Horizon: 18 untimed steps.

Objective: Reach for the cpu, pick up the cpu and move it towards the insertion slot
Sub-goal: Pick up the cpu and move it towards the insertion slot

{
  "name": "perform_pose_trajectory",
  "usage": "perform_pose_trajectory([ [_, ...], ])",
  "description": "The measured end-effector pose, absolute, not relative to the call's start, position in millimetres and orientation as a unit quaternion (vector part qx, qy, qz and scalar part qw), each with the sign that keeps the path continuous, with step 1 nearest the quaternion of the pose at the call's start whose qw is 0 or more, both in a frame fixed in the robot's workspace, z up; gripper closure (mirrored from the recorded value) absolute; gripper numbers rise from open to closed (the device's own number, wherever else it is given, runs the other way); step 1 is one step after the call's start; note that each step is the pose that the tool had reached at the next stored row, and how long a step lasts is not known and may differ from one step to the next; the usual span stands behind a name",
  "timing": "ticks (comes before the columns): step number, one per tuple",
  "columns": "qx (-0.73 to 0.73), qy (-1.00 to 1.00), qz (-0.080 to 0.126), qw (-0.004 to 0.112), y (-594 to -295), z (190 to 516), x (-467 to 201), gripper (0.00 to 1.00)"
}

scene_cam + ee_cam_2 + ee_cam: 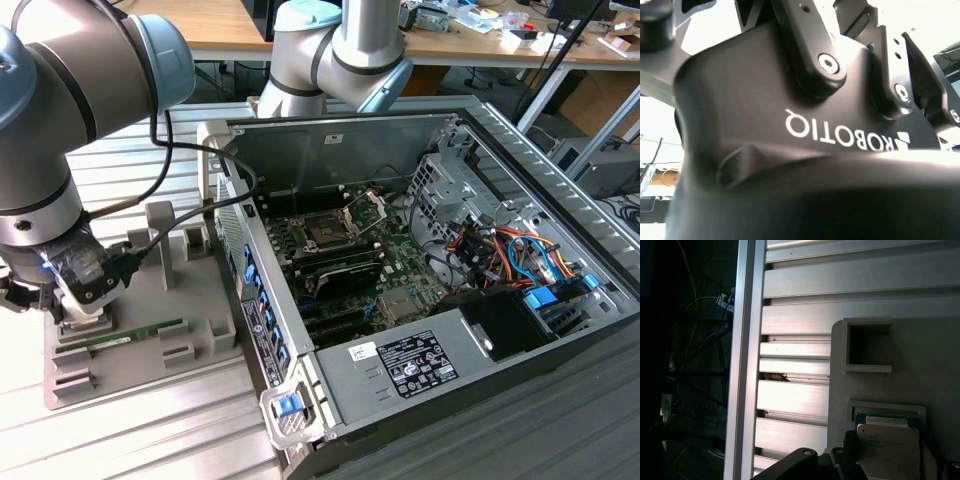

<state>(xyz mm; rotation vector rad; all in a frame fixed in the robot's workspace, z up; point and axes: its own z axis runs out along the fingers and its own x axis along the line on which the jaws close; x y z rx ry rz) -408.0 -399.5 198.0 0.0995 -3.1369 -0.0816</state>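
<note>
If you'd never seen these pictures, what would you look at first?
The big open computer case, its insides showing, takes up the middle and right of the exterior view. At that view's left, a fat grey robot arm bends down over a grey holder. In the first wrist view, the shiny cpu lies in a pocket of that holder.

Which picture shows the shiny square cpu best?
The first wrist view: the cpu lies close up, silvery top facing the camera, in the grey holder. In the exterior view the arm's wrist covers that spot; the second wrist view faces the end effector.
</note>
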Motion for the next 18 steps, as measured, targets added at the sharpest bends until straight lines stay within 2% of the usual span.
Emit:
perform_pose_trajectory([
  [18, 0.032, -0.999, -0.026, 0.001, -399.5, 204.7, -407.9, 0.45],
])
